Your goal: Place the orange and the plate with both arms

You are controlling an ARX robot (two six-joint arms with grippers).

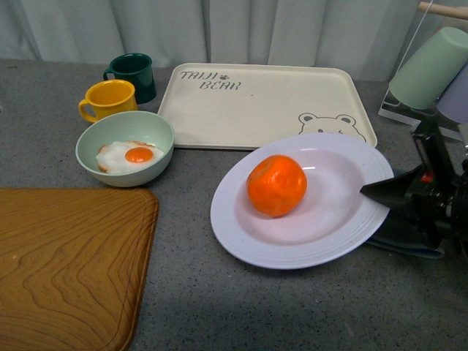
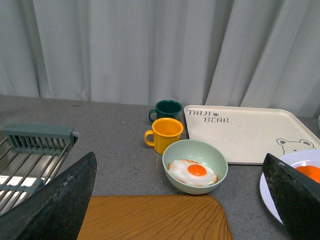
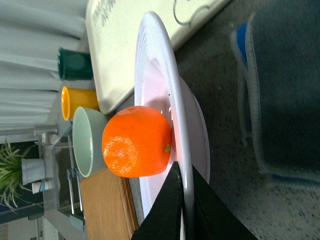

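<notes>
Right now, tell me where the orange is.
In the front view the orange sits on the plate, right of centre, just in front of the bear tray; the right gripper clamps the plate's right rim.

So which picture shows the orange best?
The front view. There the orange shows whole and round, sitting in the plate. The right wrist view shows it big and close, but turned sideways. The left wrist view catches only a small sliver of it at the picture's edge.
</notes>
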